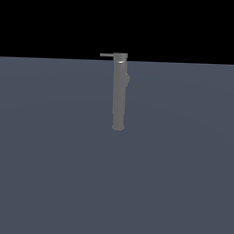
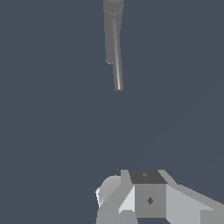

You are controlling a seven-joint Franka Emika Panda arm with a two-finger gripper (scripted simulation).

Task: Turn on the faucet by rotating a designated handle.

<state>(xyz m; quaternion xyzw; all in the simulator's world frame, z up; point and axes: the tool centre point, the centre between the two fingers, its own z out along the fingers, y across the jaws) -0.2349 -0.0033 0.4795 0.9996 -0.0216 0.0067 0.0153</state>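
The faucet (image 1: pixel 119 92) stands upright mid-scene, its handle (image 1: pixel 107 55) jutting toward the exterior view's left, untouched; the gripper (image 2: pixel 144 199) sits well apart, its fingers seemingly hidden, so its state cannot be told; approach and rotation remain.

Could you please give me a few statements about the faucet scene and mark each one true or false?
1. The faucet stands upright on the grey floor. True.
2. The handle juts from the faucet's foot. False: it juts from the cap at the top, toward the exterior view's left.
3. The gripper is clamped on the handle. False: in the wrist view bare floor lies between them, and the arm is absent from the exterior view.
4. A small bump sits on the column's side, on the exterior view's right. True.
5. The handle is thicker than the column. False: it is far thinner.
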